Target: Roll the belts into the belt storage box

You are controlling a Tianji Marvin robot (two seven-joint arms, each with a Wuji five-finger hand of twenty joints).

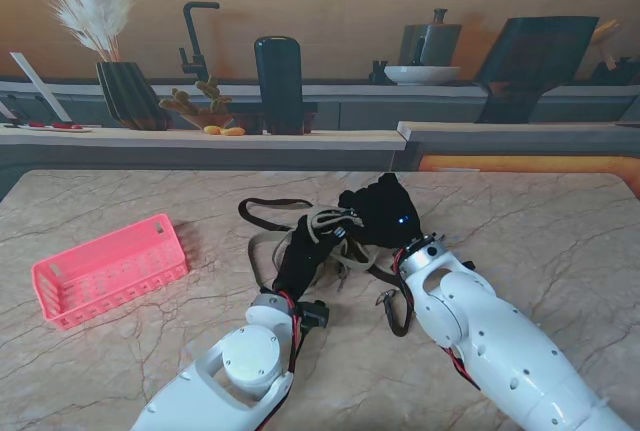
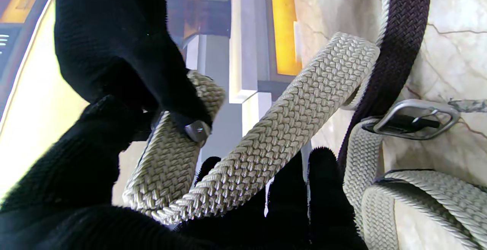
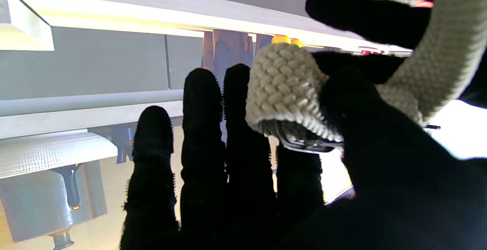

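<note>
Beige belt (image 2: 266,136) sits mid-desk (image 1: 520,221), lifted between our hands: right hand (image 1: 385,213) pinches its folded end, left hand (image 1: 300,256) is open around the strap. Roll barely started. Dark belt (image 2: 403,40) lies loose under it, untouched. Pink box (image 1: 105,271) sits well left, nothing in it we can see. Most work remains.

The right hand covers where the beige belt (image 1: 325,221) is gripped; the dark belt (image 2: 399,48) runs past the frame edge
</note>
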